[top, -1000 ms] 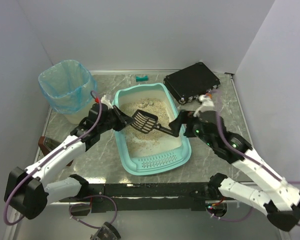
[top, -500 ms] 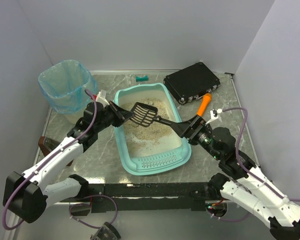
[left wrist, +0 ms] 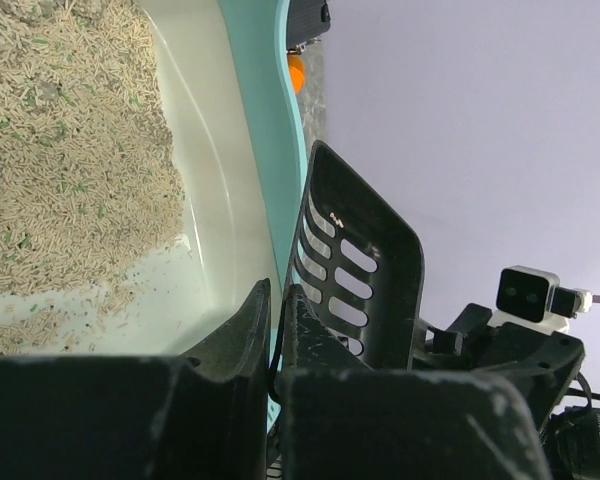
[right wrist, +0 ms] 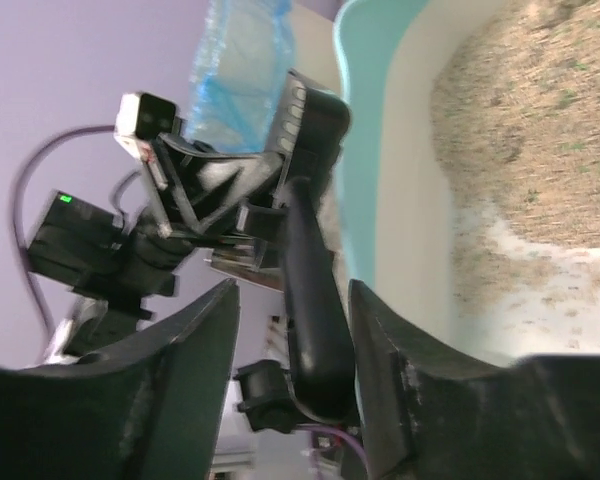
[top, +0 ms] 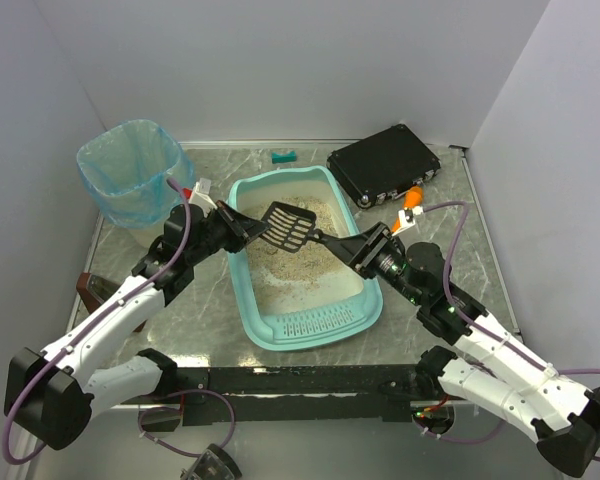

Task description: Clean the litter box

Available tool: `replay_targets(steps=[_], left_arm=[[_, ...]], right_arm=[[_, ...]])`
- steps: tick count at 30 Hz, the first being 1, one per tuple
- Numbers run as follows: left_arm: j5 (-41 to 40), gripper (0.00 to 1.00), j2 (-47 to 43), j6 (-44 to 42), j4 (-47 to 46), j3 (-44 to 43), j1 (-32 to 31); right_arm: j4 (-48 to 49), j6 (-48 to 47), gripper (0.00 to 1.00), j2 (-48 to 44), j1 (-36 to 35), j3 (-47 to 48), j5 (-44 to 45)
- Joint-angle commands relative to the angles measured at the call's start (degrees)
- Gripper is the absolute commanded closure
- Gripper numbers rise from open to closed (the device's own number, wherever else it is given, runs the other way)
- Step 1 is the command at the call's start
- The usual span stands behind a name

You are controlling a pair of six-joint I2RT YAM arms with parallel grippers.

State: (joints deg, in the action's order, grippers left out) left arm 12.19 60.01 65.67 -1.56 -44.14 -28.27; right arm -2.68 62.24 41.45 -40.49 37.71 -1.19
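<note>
No writing can be read here. The black case (top: 385, 162) at the far right of the table (top: 210, 300) has a row of small marks along its near edge, but they are too small to make out. The cameras on both wrists are plain white blocks.

The litter box (top: 310, 325) lies in the middle of the table, with its slotted lip toward the arms. Beige litter (top: 290, 262) fills mostly its far half. A white bin (top: 130, 180) with a blue bag stands at the far left, apart from the box.

The left arm reaches from its base at the near left diagonally toward the far left rim of the box. The left gripper (top: 242, 228) is clenched on the rim of the black scoop (top: 288, 228) and holds its slotted head above the litter. In the left wrist view, the fingers (left wrist: 235, 340) stand almost together, with the edge of the scoop (left wrist: 370, 270) between them.

The right arm comes from the near right, with its forearm pointing toward the right rim of the box. The right gripper (top: 365, 245) is at the end of the scoop's handle (top: 332, 242). In the right wrist view, the handle (right wrist: 315, 300) lies between the two fingers (right wrist: 180, 370), and a gap shows on one side. I cannot tell whether they press on it.

An orange object (top: 412, 196) lies just beside the case.
</note>
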Motion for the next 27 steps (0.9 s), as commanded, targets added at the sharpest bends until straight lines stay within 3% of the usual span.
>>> replay_targets(steps=[1,2,4,20,27], left_arm=[[1.08,0.99,-0.60,1.22,-3.27,-0.33,0.15],[1.17,0.99,-0.25,1.13,-3.27,-0.42,0.15],[1.52,0.99,0.02,0.95,-3.27,-0.42,0.15],[0.47,0.99,-0.86,1.39,-2.75,0.46,0.15],[0.64,0.99,-0.15,1.22,-2.66,0.20,0.15]], right_arm=[[5.58,2.10,0.51,-0.23,0.15,-0.97,0.31],[5.40,2.10,0.58,-0.23,0.15,-0.98,0.49],[5.23,1.92,0.60,-0.23,0.15,-0.89,0.75],[3.29,2.01,0.51,-1.99,0.24,-1.33,5.85],[4.96,1.75,0.70,-1.72,0.24,-1.94,4.44]])
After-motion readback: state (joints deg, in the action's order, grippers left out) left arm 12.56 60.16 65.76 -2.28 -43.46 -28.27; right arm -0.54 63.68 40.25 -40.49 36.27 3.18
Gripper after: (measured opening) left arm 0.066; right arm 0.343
